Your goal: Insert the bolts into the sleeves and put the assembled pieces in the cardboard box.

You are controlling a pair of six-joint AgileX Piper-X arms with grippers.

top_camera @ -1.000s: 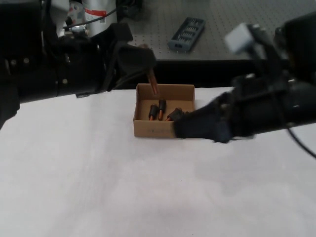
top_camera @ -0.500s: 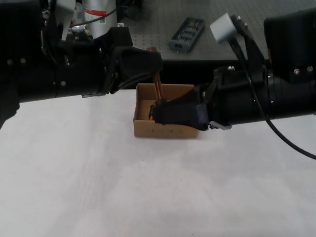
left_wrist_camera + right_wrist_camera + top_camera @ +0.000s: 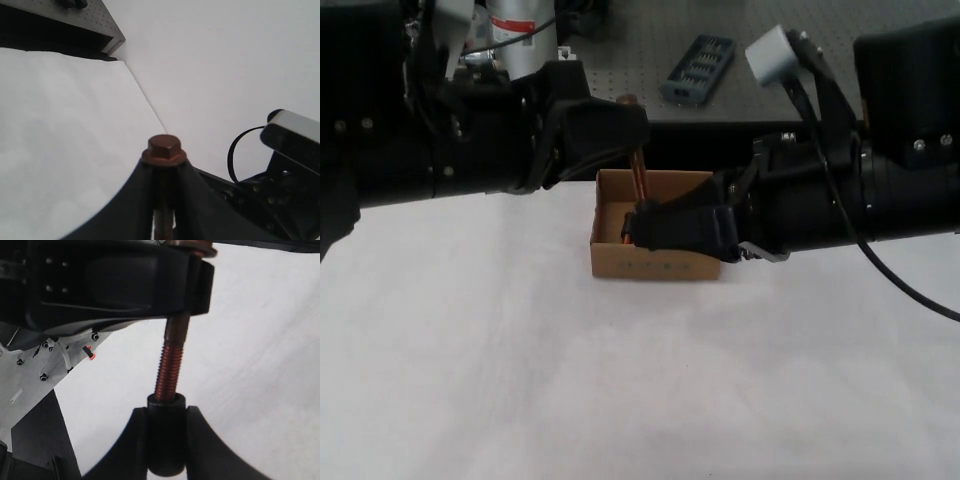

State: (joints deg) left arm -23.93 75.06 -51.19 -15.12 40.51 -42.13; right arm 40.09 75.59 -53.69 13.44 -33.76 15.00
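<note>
Coppery metal bolt (image 3: 170, 367), matt black sleeve (image 3: 166, 435), perhaps plastic

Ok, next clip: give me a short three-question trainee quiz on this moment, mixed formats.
1. True or false: the left end effector is shut on the bolt.
2. What does the right end effector hold? A) the black sleeve B) a screwdriver C) nothing
3. Short answer: in the high view, which container do the two end effectors meet over?
Key: 1 true; 2 A; 3 the cardboard box.
</note>
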